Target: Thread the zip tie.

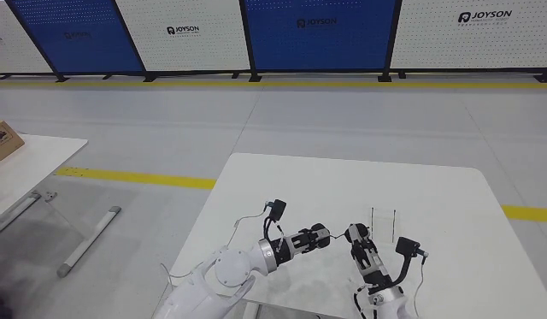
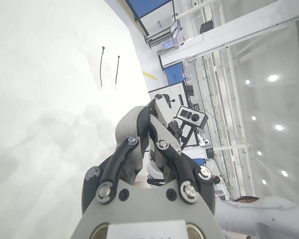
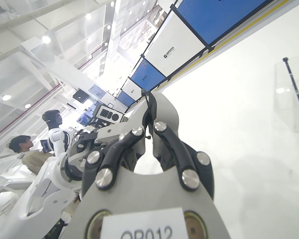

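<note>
Zip tie (image 3: 144, 92) lies lengthwise in the pinching right claw (image 3: 152, 100) — head outward — left claw (image 2: 150, 115) pressed together.

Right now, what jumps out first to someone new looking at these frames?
The right gripper pinches a black zip tie, its head poking past the fingertips, with the left gripper almost tip to tip with it over the robot's side of the white table. Farther out, two spare zip ties lie side by side on a clear plastic piece.

Beyond the left claw (image 1: 329, 235), blue and white pegboard panels (image 1: 320, 24) edge a grey, yellow-striped floor (image 1: 256, 118); ceiling lights (image 2: 272, 77) shine.
</note>
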Controlling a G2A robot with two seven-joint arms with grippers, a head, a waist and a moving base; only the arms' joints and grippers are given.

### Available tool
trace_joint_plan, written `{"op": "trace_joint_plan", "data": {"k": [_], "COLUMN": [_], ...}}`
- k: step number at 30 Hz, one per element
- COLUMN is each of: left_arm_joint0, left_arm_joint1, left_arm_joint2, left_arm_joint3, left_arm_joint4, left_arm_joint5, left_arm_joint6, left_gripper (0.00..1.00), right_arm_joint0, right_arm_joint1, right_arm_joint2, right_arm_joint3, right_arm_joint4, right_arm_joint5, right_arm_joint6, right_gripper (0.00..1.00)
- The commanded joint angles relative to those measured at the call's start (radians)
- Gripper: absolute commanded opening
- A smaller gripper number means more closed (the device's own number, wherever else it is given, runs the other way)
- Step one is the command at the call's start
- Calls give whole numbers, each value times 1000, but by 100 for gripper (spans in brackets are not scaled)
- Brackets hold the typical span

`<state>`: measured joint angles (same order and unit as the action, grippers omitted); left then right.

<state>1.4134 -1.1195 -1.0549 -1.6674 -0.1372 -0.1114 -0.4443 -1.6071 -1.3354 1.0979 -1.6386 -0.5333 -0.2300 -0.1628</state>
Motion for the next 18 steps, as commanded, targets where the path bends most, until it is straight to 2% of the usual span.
{"op": "trace_joint_plan", "data": {"k": [1, 8, 15, 18], "left_arm_joint0": [0, -2, -14, -20], "left_arm_joint1": [0, 0, -3, -5], "left_arm_joint2": [0, 2, 26, 32], "left_arm_joint3": [2, 5, 10, 15], "left_arm_joint4": [-2, -1, 16, 15], "left_arm_joint5": [1, 1, 15, 17], "left_arm_joint6": [0, 5, 13, 15], "left_gripper": [20, 17, 16, 12], "right_arm_joint0": [1, 6, 10, 9], "right_arm_joint1": [0, -3, -6, -6], "right_arm_joint2": [1, -2, -5, -4], "right_arm_joint3": [0, 3, 4, 6], "right_arm_joint4": [-4, -11, -15, -14], "right_arm_joint5": [1, 8, 3, -2], "right_arm_joint6": [-2, -4, -4, -5], "right_gripper": [0, 0, 0, 0]}}
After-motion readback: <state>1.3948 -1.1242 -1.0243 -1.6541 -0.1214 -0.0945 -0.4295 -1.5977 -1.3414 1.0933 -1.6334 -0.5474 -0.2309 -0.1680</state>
